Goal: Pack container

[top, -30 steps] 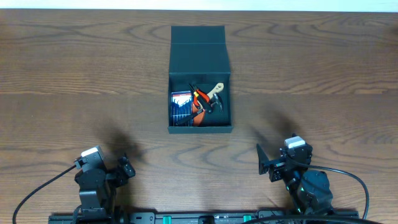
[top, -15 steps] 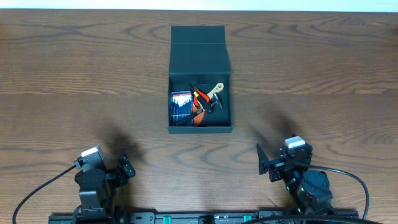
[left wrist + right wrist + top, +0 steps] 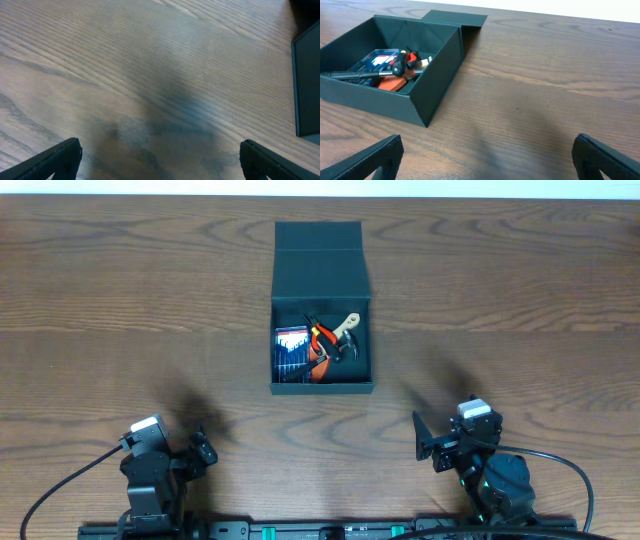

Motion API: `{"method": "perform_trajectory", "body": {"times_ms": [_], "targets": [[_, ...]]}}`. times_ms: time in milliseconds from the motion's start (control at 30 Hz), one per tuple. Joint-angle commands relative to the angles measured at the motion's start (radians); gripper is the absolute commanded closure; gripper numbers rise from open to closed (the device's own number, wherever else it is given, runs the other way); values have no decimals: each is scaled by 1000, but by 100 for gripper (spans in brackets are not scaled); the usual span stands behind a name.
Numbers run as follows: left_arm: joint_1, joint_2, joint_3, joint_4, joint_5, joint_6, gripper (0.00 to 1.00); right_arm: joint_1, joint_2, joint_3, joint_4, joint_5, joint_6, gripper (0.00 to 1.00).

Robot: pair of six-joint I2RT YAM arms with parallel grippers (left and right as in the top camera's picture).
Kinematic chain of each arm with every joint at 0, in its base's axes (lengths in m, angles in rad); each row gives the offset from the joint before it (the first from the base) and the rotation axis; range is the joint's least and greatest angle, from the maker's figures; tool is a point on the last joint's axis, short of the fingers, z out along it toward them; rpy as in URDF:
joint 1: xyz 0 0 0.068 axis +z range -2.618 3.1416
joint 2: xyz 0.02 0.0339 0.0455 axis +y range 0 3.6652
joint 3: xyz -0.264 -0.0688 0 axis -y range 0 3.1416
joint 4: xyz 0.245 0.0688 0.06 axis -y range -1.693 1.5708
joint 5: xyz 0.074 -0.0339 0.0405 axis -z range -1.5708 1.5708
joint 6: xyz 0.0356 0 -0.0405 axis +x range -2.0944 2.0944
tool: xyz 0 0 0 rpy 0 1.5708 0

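The container (image 3: 322, 388) is a dark teal-black box in the middle of the table, with its flap lid (image 3: 320, 268) folded back on the far side. Inside lie a blue packet (image 3: 289, 346), orange-handled pliers (image 3: 322, 335) and a wooden-handled tool (image 3: 348, 324). The right wrist view shows the container (image 3: 434, 75) at upper left with the tools (image 3: 402, 61) in it. In the left wrist view only a corner of the container (image 3: 306, 85) shows at the right edge. My left gripper (image 3: 198, 452) and right gripper (image 3: 440, 442) rest near the front edge, both open and empty, well short of the box.
Brown wood-grain table (image 3: 520, 310) stretches on both sides of the box. A black rail (image 3: 320, 529) carrying both arm bases runs along the front edge. Bare wood lies under the left gripper (image 3: 160, 160) and under the right gripper (image 3: 487, 155).
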Motion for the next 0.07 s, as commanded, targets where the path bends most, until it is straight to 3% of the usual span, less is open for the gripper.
{"method": "perform_trajectory", "body": {"times_ms": [0, 33], "targets": [[5, -6, -16, -3, 10, 17, 1, -7, -9, -15, 1, 7, -14, 1], [5, -6, -16, -3, 10, 17, 1, -7, -9, -15, 1, 7, -14, 1]]}}
